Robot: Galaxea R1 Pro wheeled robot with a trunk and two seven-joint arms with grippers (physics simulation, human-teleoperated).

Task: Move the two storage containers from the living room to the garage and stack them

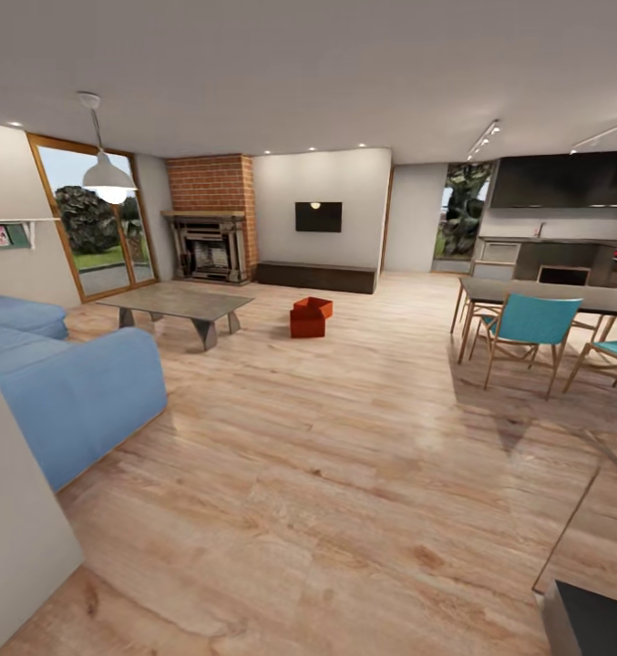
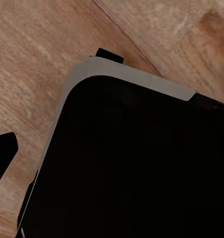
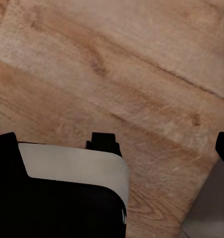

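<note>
Though the grippers' state cannot be told from either wrist view, the two bins (image 1: 309, 317) sit touching on the wood floor (image 1: 344, 474) beside the coffee table (image 1: 176, 302), far ahead; they look stiff, light and smooth-walled, best pinched at a rim.

We look down on a pale wood-plank floor (image 2: 37, 59) with brown grain and a seam between boards. Over it sits a large black body with a rounded corner (image 2: 136, 163), edged by a light grey rim (image 2: 136, 77). 1 small black tab (image 2: 110, 54) pokes out beyond that rim. Another black piece (image 2: 2, 156), pointed, juts in apart from the body.
</note>
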